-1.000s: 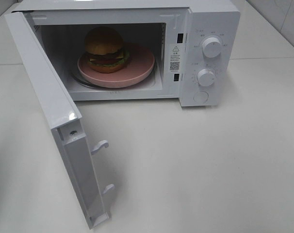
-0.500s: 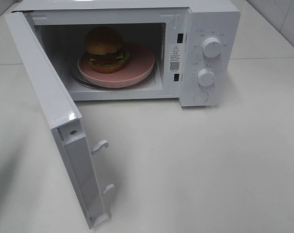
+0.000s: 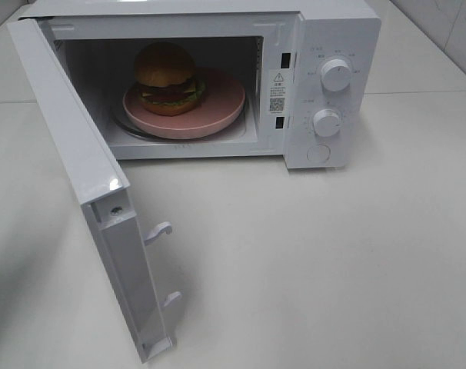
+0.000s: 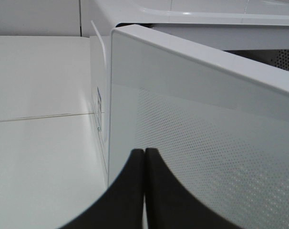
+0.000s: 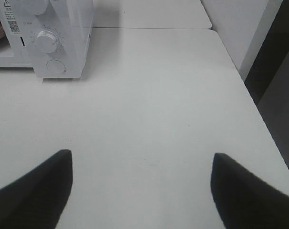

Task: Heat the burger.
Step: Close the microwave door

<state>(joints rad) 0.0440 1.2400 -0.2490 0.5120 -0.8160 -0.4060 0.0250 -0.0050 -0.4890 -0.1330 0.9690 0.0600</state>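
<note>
On the left, the microwave door [image 3: 71, 131] stands swung wide open, its two latch hooks pointing out over the table [image 3: 333, 269]. The left gripper [image 4: 144, 151], seen only from its own wrist camera, is held close to the door's dotted outer face near the upper edge. Its two dark fingers are pressed together with nothing between them. Whether they touch the door cannot be told.

Further right, in the microwave [image 3: 325, 31] cavity, the burger [image 3: 166, 77] sits upright on the left part of the pink plate [image 3: 218, 104], which rests on the glass turntable [image 3: 133, 129]. Right of the cavity, the control panel carries an upper knob [image 3: 336, 74], a lower knob [image 3: 326, 122] and a round button [image 3: 318, 154].

The right gripper [image 5: 140, 153] hangs over bare table to the right of the microwave, pointing past the control panel. Its fingers are spread wide and hold nothing.

Compared with a second ago, the high view is unchanged: door, burger and plate lie exactly where they were.
</note>
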